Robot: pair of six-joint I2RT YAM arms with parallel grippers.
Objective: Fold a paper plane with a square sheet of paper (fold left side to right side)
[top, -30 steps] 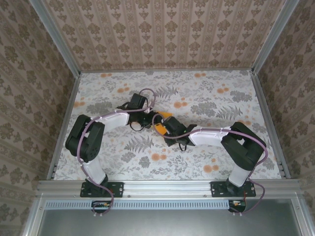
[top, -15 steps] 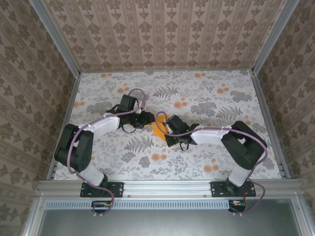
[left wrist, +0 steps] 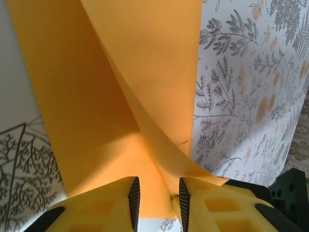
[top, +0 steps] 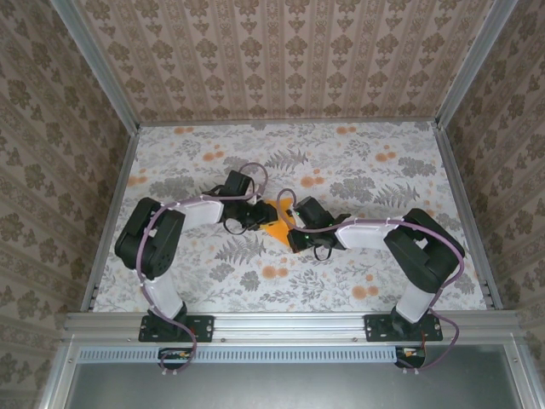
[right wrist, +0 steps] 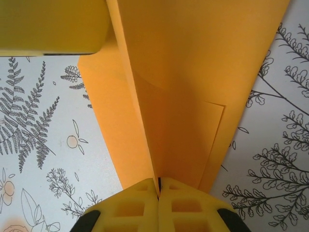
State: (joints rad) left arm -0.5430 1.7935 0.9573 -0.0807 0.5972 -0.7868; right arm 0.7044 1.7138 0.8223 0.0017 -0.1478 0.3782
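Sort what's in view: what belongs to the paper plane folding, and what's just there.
Belongs to the job:
orange paper, partly folded
left tool, open at its raised flap
right tool, pinching its edge

Just there:
floral table cover
patterned walls
metal frame

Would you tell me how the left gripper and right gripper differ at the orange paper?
The left gripper holds its jaws apart around a raised fold of the orange paper; the right gripper has them shut on a ridge. Left reaches from the left, right from the right. Both have yellow fingers.
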